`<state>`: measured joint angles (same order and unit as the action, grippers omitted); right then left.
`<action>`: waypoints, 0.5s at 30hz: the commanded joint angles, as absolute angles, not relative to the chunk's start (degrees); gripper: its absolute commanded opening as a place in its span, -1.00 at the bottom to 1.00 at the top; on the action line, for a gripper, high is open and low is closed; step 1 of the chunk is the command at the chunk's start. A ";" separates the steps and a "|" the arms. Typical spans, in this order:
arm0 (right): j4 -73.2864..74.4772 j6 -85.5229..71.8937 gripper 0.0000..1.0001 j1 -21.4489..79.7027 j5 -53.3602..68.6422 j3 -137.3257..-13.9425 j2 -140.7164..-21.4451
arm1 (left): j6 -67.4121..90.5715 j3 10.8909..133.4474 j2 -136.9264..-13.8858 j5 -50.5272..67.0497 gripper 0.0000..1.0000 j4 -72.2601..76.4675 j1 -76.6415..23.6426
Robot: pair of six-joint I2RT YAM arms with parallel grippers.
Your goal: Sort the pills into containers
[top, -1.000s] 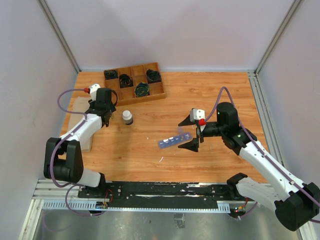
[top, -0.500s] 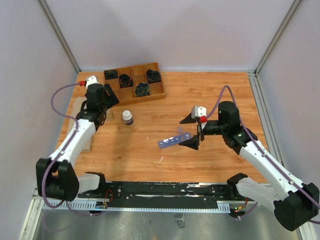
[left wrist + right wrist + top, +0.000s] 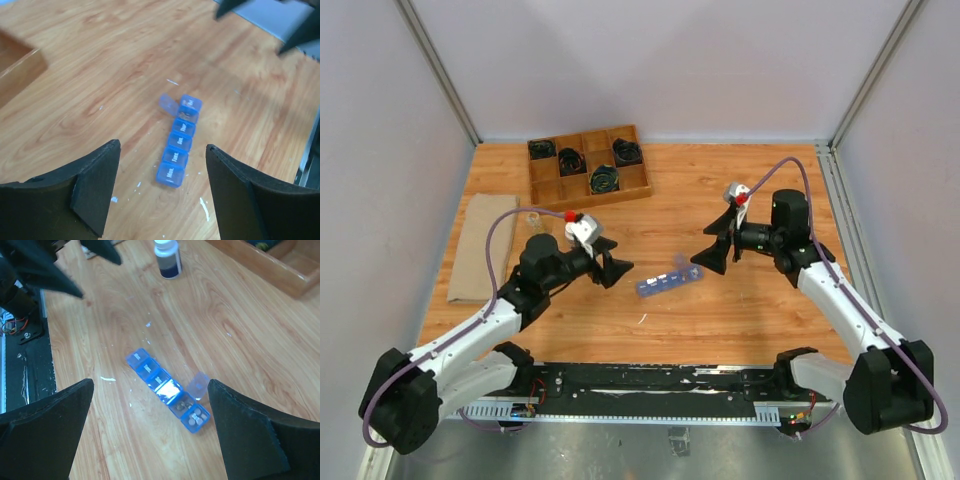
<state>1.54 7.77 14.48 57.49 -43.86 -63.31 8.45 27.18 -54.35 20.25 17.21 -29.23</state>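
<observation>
Left pincer (image 3: 162,146): jaws spread wide, holding nothing. The blue organizer strip (image 3: 178,150) lies flat on the desk (image 3: 90,75) just ahead of it, lined up with the gap between the jaws.

The lid second from one end of the strip is flipped open. The right wrist view shows pale bits in the end cells, too small to tell if they are pills.

Right pincer (image 3: 700,248): also wide open and empty, facing the same strip from the opposite side, strip just ahead and below.

Risks:
- Both pincers aim at one small target, so they could clash over it if both advance.
- The strip looks light and the desk smooth, so a one-sided nudge would likely skate or spin it.
- A bump with cells open could spill the contents.
- A small clear thing, possibly the vial (image 3: 533,218), sits well behind the left pincer by the cloth (image 3: 480,260). It's easy to clip when swinging back.
</observation>
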 commanded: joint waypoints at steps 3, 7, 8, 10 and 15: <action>6.20 8.44 0.98 9.58 59.46 -48.25 -65.25 | -15.49 22.60 -56.05 28.81 0.51 30.78 -35.95; 11.56 13.02 0.97 9.47 57.42 -51.18 -68.29 | -19.37 23.92 -62.93 29.46 0.53 30.74 -38.39; 13.29 14.23 0.97 9.42 56.93 -52.17 -69.40 | -20.23 24.36 -64.60 28.37 0.53 30.79 -39.15; 16.36 15.87 0.98 9.41 56.09 -54.06 -71.45 | -20.56 25.20 -67.38 25.62 0.52 30.92 -40.03; 18.13 17.06 0.97 9.48 56.41 -54.54 -73.00 | -17.73 24.95 -70.92 20.80 0.35 34.08 -40.10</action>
<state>13.98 14.09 9.87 56.64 -53.63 -72.79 -16.86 23.99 -69.71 24.47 28.36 -39.88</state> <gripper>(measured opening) 0.987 0.689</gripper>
